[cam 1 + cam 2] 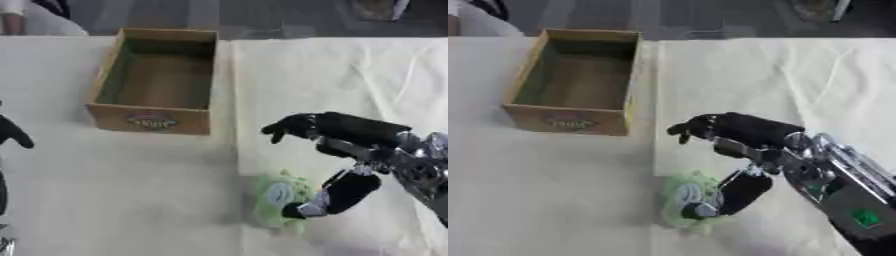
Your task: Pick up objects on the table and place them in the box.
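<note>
A small soft green thing (275, 196) with a pale round patch lies on the table, in front of and to the right of the box. My right hand (350, 129) comes in from the right and hovers over it, open. Its fingers (289, 126) stretch left above the green thing and stay clear of it. The thumb (343, 194) points down and touches the thing's right side. The open box (150, 120) stands at the upper left with nothing in it. A black sliver of my left hand (14, 133) shows at the left edge.
A creased white cloth (350, 75) covers the right half of the table, with its edge running down near the box's right side. A person's white sleeve (35, 22) sits at the far left corner, beyond the table.
</note>
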`<action>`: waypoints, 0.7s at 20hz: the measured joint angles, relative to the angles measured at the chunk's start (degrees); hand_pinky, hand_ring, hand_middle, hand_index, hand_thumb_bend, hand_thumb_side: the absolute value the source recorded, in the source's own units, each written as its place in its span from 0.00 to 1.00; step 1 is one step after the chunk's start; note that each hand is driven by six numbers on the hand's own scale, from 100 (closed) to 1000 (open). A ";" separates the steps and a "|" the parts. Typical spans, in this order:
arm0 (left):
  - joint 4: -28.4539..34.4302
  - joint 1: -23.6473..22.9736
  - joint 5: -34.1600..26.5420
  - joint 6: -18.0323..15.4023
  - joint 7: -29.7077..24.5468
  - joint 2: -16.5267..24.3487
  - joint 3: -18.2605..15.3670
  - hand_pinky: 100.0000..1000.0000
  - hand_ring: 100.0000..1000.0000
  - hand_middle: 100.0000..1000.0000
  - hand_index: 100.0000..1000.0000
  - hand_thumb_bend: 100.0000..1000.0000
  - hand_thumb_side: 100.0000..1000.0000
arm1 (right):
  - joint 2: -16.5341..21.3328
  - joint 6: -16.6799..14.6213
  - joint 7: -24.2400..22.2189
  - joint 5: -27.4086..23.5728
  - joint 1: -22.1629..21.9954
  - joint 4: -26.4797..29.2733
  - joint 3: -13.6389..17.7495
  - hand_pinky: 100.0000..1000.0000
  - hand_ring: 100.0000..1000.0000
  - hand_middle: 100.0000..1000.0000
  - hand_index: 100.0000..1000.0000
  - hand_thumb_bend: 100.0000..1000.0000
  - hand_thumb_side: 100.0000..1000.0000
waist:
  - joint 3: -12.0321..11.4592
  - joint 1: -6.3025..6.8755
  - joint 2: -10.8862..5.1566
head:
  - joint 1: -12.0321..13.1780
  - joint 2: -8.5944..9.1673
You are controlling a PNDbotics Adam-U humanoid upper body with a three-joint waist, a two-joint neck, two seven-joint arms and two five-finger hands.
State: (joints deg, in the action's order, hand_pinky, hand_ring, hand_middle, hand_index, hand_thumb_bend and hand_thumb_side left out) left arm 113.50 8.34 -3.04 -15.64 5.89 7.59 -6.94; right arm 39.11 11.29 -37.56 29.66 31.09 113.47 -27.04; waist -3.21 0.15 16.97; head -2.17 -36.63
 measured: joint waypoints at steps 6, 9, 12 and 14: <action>0.00 0.00 0.00 0.04 -0.04 0.00 0.00 0.23 0.29 0.32 0.60 0.00 0.94 | -1.19 1.15 -5.02 1.03 -0.84 0.00 1.41 0.99 0.98 0.80 1.00 0.45 0.33 | 0.02 -0.06 0.00 | 0.00 0.02; 0.00 0.00 0.01 0.05 -0.04 0.00 -0.01 0.23 0.29 0.32 0.60 0.00 0.94 | -1.55 1.07 -7.10 1.14 -0.82 0.00 2.21 1.00 0.99 0.82 1.00 0.40 0.28 | 0.11 -0.06 0.04 | 0.04 0.04; 0.00 0.10 0.09 0.09 0.01 0.00 -0.03 0.23 0.29 0.32 0.60 0.00 0.94 | -2.68 2.02 -8.65 2.09 -2.88 -0.07 3.19 1.00 0.99 0.84 1.00 0.44 0.28 | 0.51 -0.19 0.38 | 0.21 0.48; 0.00 0.10 0.10 0.13 0.05 0.00 -0.03 0.23 0.29 0.32 0.60 0.00 0.94 | -3.41 3.03 -9.26 3.25 -5.03 -0.06 3.40 1.00 0.99 0.85 1.00 0.47 0.28 | 0.37 -0.19 0.38 | 0.20 0.52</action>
State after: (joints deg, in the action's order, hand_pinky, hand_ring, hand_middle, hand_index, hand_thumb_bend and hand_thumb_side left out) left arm 113.50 8.43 -2.95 -15.52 5.94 7.59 -6.97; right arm 35.71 14.33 -46.82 32.91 26.06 113.41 -23.65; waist -2.84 -0.04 17.35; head -1.96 -36.11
